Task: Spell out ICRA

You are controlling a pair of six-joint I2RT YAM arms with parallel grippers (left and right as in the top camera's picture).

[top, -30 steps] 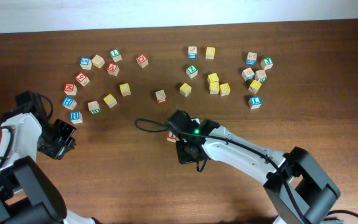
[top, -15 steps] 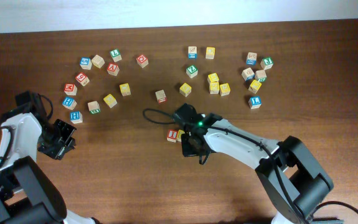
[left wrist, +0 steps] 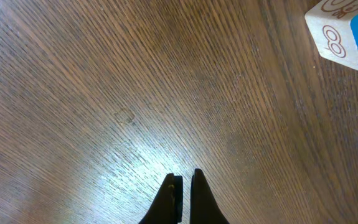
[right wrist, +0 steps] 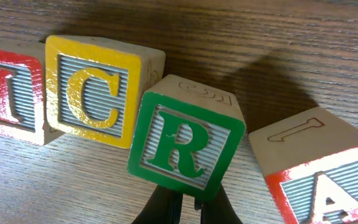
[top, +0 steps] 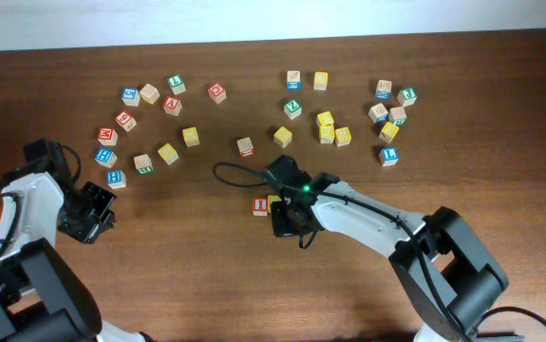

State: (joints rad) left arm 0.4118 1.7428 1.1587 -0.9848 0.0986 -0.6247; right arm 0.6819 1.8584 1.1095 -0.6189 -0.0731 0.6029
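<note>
Four cubes lie in a row in the right wrist view: red I (right wrist: pixel 4 87), yellow C (right wrist: pixel 94 90), green R (right wrist: pixel 182 146) and red A (right wrist: pixel 328 180). The R cube sits turned out of line, one corner close to the C cube. My right gripper (right wrist: pixel 188 202) is shut, its tips tucked under the R cube's near edge, holding nothing. From overhead only the I cube (top: pixel 261 206) and a sliver of the yellow cube (top: pixel 273 201) show beside the right gripper (top: pixel 285 223). My left gripper (left wrist: pixel 185 183) is shut over bare wood at the left (top: pixel 87 223).
Several loose letter cubes lie in an arc along the far side, a group at left (top: pixel 149 93) and one at right (top: pixel 387 114), with several cubes between. A blue-framed cube (left wrist: pixel 347 31) lies ahead of the left gripper. A cable (top: pixel 230 171) loops off the right arm.
The right arm has shifted a little forward, uncovering the red I cube and the yellow cube's edge. The left arm has not moved.
</note>
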